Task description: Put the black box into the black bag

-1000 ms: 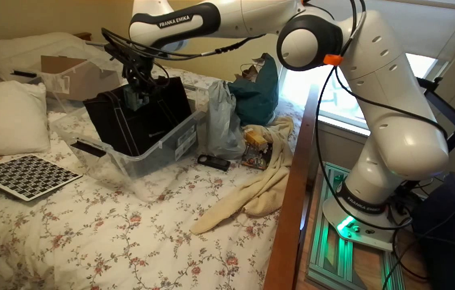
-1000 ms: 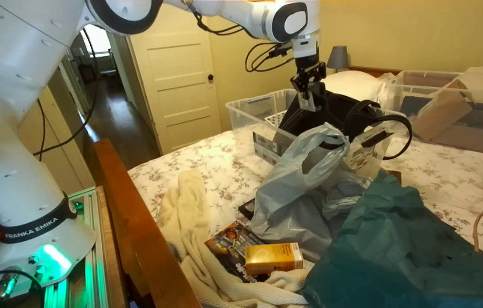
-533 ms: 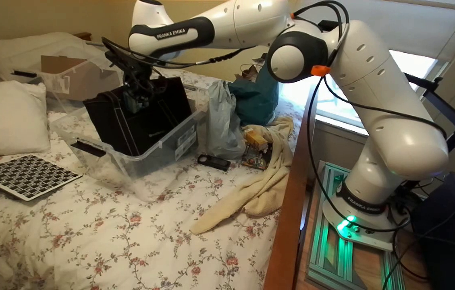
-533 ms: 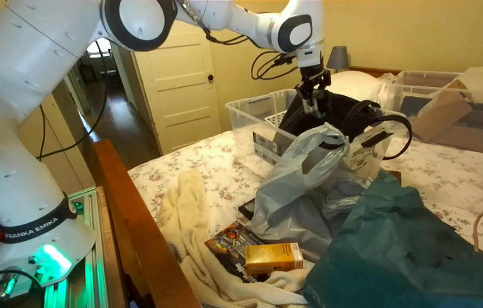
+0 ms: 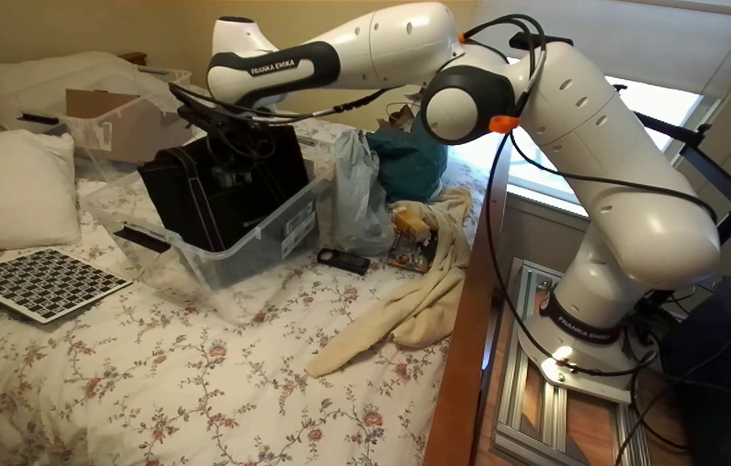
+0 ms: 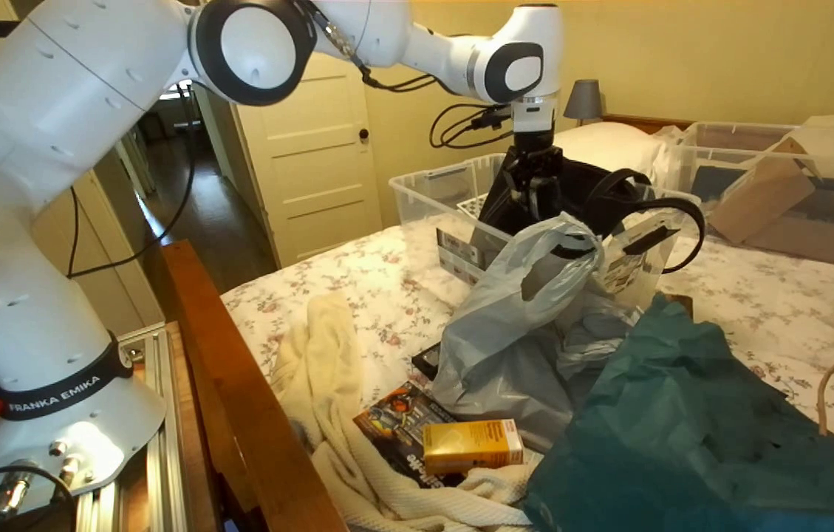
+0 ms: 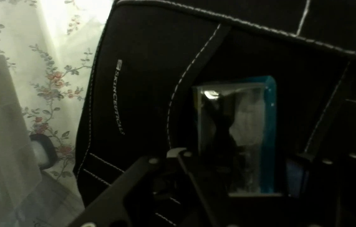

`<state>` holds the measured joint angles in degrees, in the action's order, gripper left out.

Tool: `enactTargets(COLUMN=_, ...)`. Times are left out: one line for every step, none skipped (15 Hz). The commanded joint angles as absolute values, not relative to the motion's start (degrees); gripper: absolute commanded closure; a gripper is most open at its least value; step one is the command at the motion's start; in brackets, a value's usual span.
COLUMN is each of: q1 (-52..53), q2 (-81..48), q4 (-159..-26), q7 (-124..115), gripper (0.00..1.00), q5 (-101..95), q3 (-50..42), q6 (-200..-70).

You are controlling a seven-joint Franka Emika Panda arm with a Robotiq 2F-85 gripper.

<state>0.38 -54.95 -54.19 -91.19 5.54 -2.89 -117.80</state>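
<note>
The small box (image 7: 248,123) shows against the stitched side of the black bag (image 5: 229,210); whether inside, I cannot tell. In the wrist view its long axis runs near to far, pointing away from the gripper (image 7: 237,160). The fingers (image 7: 295,173) stand apart on either side; whether they pinch it, I cannot tell. The bag leans in a clear bin (image 5: 242,262), in an exterior view left of a grey plastic bag (image 5: 359,194).

Floral bedspread (image 5: 210,388) bearing checkerboard (image 5: 43,283), pillow (image 5: 12,194), clear bins (image 5: 268,244), black bar (image 5: 343,261), grey bag (image 5: 359,200), teal bag (image 5: 410,162), cream cloth (image 5: 427,298)
</note>
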Motion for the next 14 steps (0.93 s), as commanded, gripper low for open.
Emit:
enactTargets(q1=-0.60, q2=-56.41, q4=-49.89, q7=-86.77, gripper=0.86, q5=6.59, q3=-1.85, q6=-107.03)
enactTargets(q1=-0.62, q2=-56.58, q4=-49.14, q7=-85.90, gripper=0.86, q5=6.46, q3=-1.87, q6=-104.02)
enactTargets(q1=-0.51, q2=-56.98, q4=-48.13, q7=-85.26, gripper=0.86, q5=6.31, q3=-1.94, q6=-101.36)
enactTargets(q1=-0.39, q2=-57.47, q4=-47.15, q7=-84.24, gripper=0.86, q5=6.26, q3=-1.79, q6=-98.65)
enactTargets(q1=-0.24, q2=-57.98, q4=-46.20, q7=-83.42, gripper=0.86, q5=6.17, q3=-1.74, q6=-96.22)
enactTargets(q1=0.28, q2=-58.58, q4=-45.23, q7=-83.79, gripper=0.86, q5=5.62, q3=-2.22, q6=-94.59)
enactTargets(q1=0.22, q2=-59.04, q4=-44.40, q7=-83.74, gripper=0.36, q5=6.05, q3=-2.07, q6=-93.94)
enactTargets(q1=0.07, q2=-59.11, q4=-43.92, q7=-84.04, gripper=0.35, q5=6.60, q3=-1.91, q6=-94.47)
enactTargets(q1=-0.25, q2=-59.01, q4=-43.99, q7=-84.66, gripper=0.28, q5=6.43, q3=-1.41, q6=-95.59)
enactTargets(q1=-0.45, q2=-58.82, q4=-43.88, q7=-84.99, gripper=0.22, q5=6.79, q3=-1.28, q6=-96.52)
enactTargets(q1=-0.52, q2=-58.21, q4=-44.25, q7=-85.73, gripper=0.14, q5=6.89, q3=-1.40, q6=-97.89)
enactTargets(q1=-0.68, q2=-57.57, q4=-44.58, q7=-85.98, gripper=0.08, q5=7.04, q3=-1.35, q6=-99.15)
enactTargets(q1=-0.72, q2=-56.80, q4=-44.96, q7=-86.36, gripper=0.01, q5=7.02, q3=-1.42, q6=-100.40)
enactTargets(q1=-0.77, q2=-56.16, q4=-45.26, q7=-86.77, gripper=0.00, q5=7.02, q3=-1.46, q6=-101.47)
